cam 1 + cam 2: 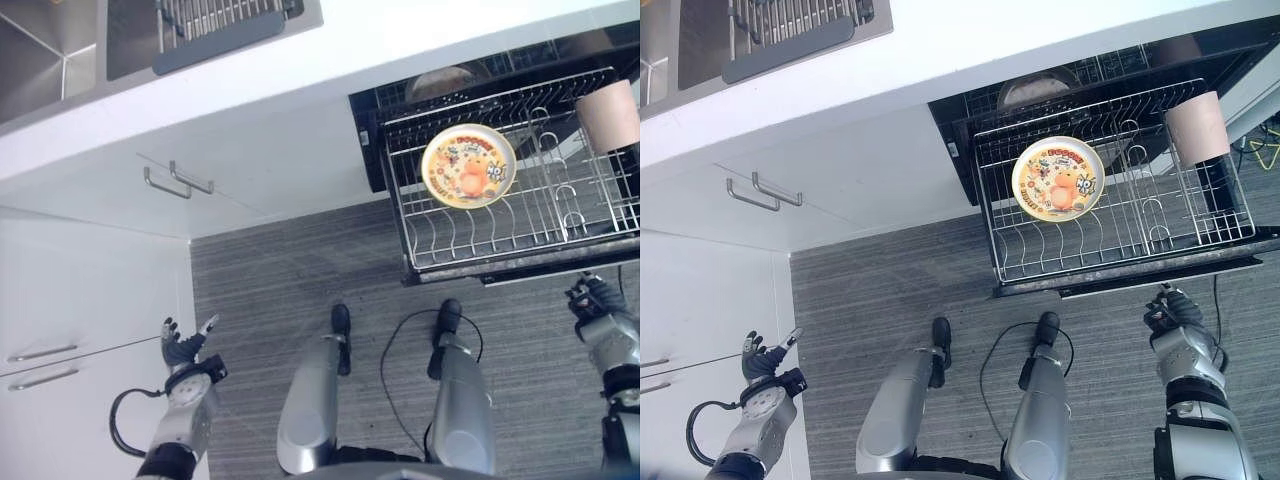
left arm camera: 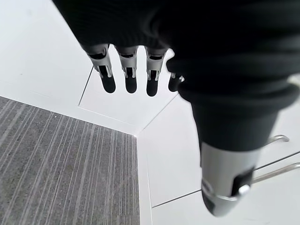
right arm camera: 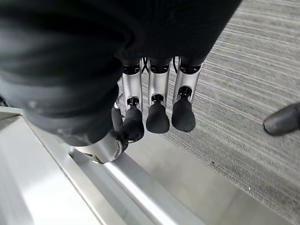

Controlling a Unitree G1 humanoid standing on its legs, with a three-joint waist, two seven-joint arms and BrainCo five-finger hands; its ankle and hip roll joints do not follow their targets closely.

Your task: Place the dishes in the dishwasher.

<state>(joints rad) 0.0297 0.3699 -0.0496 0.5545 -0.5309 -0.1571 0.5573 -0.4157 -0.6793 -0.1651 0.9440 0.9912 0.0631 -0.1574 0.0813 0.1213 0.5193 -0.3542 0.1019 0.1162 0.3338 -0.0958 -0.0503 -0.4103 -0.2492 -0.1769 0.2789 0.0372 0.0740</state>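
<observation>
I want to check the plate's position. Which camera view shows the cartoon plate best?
The right eye view: the cartoon plate stands unobstructed in the dishwasher rack. The left eye view shows it equally whole; the wrist views show floor and cabinet instead.

Bright even light; white cabinets [image 1: 90,290] near glare; wrist-view fingers [image 3: 157,117] softly blurred.

Right hand is closed; left hand hangs open, fingers relaxed.
</observation>
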